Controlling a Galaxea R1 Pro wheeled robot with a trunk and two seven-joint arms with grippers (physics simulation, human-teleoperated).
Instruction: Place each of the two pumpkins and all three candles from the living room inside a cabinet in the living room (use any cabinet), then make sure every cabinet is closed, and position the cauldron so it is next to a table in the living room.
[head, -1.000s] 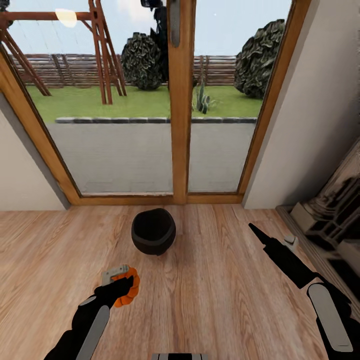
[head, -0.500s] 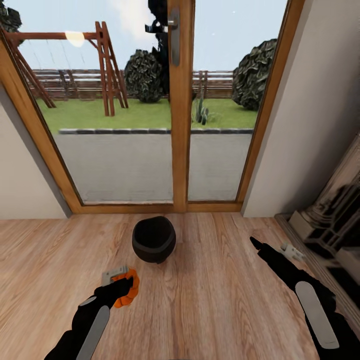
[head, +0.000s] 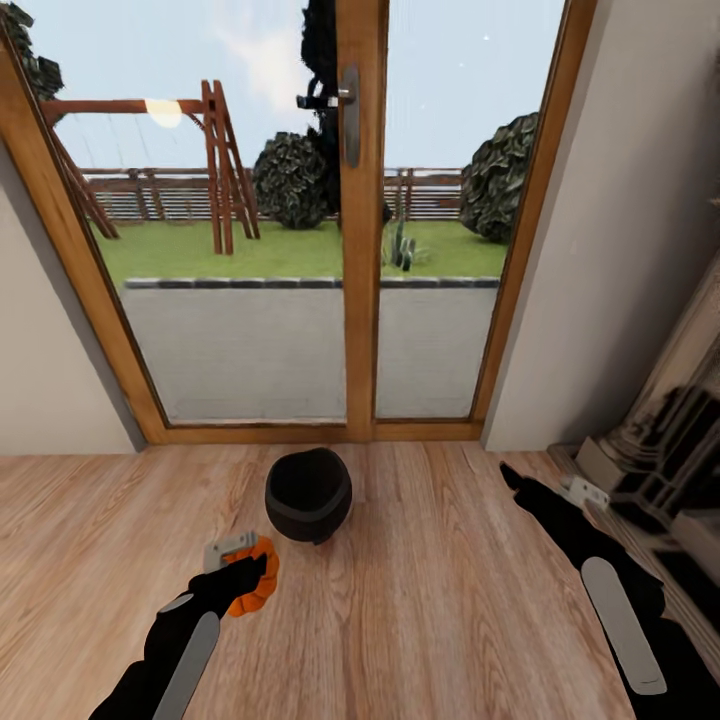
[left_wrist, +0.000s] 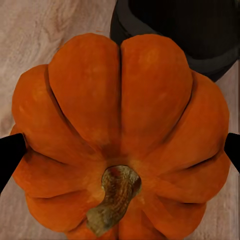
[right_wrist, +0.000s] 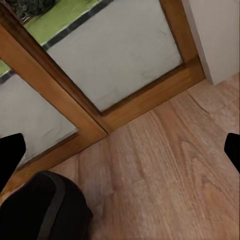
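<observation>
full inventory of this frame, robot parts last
pumpkin: 1, orange, held in the left gripper above the floor
cauldron: 1, black, on the floor in front of the glass doors
glass doors: 1 pair, wooden frame, facing the garden
floor: 1, light wood planks
fireplace: 1, stone-coloured, partly visible at the right wall
swing frame: 1, reddish wood, outside on the lawn
left gripper: 1, black, shut on the pumpkin
right gripper: 1, black, open, empty
</observation>
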